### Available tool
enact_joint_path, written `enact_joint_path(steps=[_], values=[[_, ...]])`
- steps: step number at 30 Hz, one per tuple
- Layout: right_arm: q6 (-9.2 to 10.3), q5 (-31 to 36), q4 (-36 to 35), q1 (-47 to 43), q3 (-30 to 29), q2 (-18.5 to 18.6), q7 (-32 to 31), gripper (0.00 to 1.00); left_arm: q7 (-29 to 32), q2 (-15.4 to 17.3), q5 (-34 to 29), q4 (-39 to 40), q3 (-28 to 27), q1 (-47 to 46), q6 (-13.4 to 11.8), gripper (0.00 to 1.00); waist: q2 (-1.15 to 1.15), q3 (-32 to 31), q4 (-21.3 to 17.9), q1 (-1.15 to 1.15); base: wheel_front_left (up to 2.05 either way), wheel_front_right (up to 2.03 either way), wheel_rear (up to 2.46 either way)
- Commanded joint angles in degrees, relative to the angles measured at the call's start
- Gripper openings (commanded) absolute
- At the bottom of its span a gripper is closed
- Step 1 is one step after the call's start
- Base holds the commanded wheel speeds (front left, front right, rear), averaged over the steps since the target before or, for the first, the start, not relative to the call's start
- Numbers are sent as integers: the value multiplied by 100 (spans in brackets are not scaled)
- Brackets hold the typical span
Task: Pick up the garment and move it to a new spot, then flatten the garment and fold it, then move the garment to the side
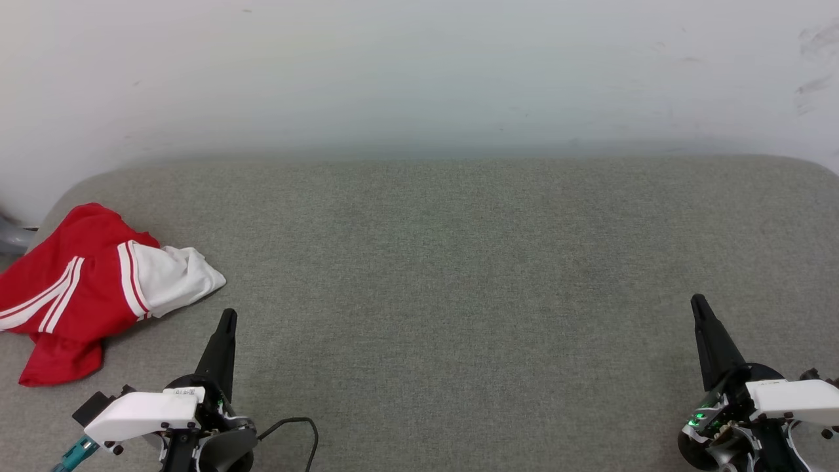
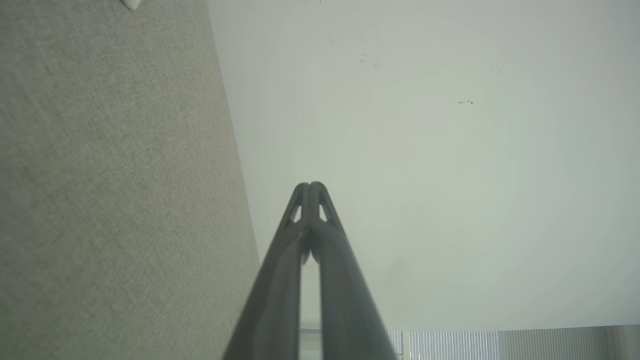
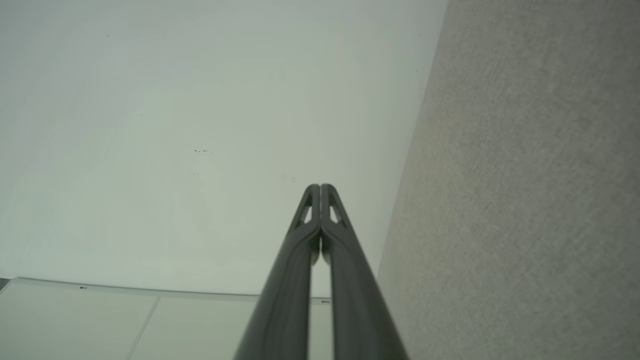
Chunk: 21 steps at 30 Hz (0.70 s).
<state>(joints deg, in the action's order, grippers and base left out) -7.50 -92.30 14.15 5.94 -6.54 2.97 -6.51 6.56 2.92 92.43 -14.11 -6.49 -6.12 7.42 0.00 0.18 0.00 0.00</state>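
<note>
The pick-up step has not begun. The crumpled red jersey garment with white sleeves lies on the grey fabric worktop, near the left end effector and off to its left, not touching (and well apart from the right end effector). Both have their fingers pressed together. Next, I judge, the left one must open and reach leftward.
</note>
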Motion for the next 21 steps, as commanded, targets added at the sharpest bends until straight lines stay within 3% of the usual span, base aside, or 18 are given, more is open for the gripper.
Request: enact_joint_path(steps=[1, 21], values=[[2, -23, 5, 72, 5, -20, 3, 0, 11, -13, -1, 7, -17, -33, 25, 0, 0, 0, 0, 0, 0, 0, 0], [2, -23, 5, 72, 4, -20, 3, 0, 11, -13, -1, 7, -15, -33, 24, 0, 0, 0, 0, 0, 0, 0, 0]])
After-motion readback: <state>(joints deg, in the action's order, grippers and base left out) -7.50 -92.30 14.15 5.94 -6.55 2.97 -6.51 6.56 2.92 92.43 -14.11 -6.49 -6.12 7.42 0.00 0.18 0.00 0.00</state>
